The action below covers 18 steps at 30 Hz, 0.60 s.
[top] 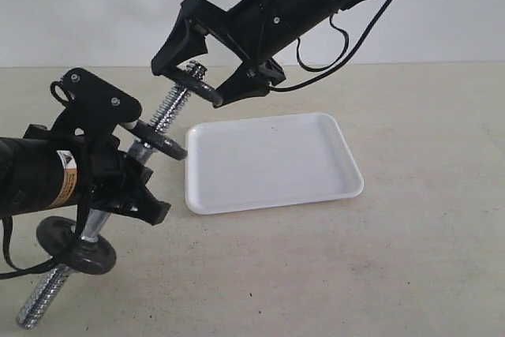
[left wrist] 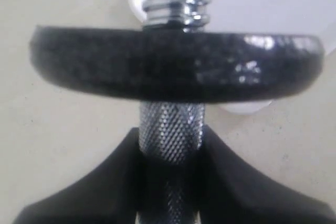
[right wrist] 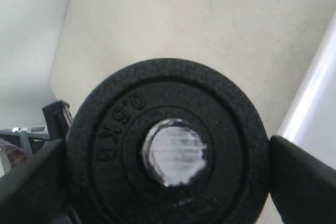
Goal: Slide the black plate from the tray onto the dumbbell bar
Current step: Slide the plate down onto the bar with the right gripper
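1. My right gripper (top: 196, 83) has its jaws spread wide and clamped on the rim of the black plate (right wrist: 231, 129), one finger (right wrist: 31, 187) on each side of the disc.
2. I see the black plate up in the air at the top end of the bar (top: 170, 108), well clear of the tray (top: 276, 163). In the right wrist view the bar's bright end fills the plate's centre hole, so the plate is on the tip of the thread.
3. My left gripper (left wrist: 170, 145) is nearly closed and grips the bar's rough-textured middle, holding it tilted: the low end is towards the near left and the high end points up at the right gripper.
4. A second plate (top: 162, 141) sits on the bar just above the left gripper's fingers, with coiled thread showing beyond it.
5. A third plate (top: 75, 246) sits on the bar's lower half, below my left gripper, near the table (top: 410, 258).
6. The tray lies flat on the table, just to the right of the bar.
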Each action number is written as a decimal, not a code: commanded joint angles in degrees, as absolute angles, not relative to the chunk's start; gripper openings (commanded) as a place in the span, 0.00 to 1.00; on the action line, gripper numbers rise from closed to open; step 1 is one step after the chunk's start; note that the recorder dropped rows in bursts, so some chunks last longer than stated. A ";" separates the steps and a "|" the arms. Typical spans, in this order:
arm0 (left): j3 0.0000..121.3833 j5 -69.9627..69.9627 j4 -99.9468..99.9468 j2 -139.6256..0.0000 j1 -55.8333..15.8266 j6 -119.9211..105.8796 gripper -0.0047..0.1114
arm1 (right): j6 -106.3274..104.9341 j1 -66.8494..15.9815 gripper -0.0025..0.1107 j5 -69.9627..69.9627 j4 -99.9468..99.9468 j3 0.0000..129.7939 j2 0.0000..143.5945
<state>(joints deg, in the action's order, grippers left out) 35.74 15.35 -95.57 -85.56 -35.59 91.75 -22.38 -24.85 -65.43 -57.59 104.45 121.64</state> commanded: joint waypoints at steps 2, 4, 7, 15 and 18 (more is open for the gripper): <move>40.28 17.66 -99.95 -82.11 -35.93 92.14 0.08 | -23.66 -26.31 0.02 -69.96 -62.44 104.62 120.70; 40.27 17.51 -99.95 -82.11 -35.93 92.14 0.08 | -24.32 -26.31 0.02 -69.96 -62.44 104.62 120.70; 40.27 17.29 -99.95 -82.11 -35.93 92.14 0.08 | -25.29 -26.31 0.02 -69.96 -62.44 104.62 120.70; 40.27 16.45 -99.95 -82.11 -35.93 92.14 0.08 | -27.79 -26.31 0.30 -69.96 -62.44 104.62 120.70; 40.27 16.45 -99.95 -82.11 -35.93 92.14 0.08 | -27.56 -26.31 0.63 -69.96 -62.44 104.62 120.70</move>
<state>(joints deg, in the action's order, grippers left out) 37.97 13.72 -97.43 -84.84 -35.79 91.86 -26.89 -26.36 -69.27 -58.27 103.98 121.67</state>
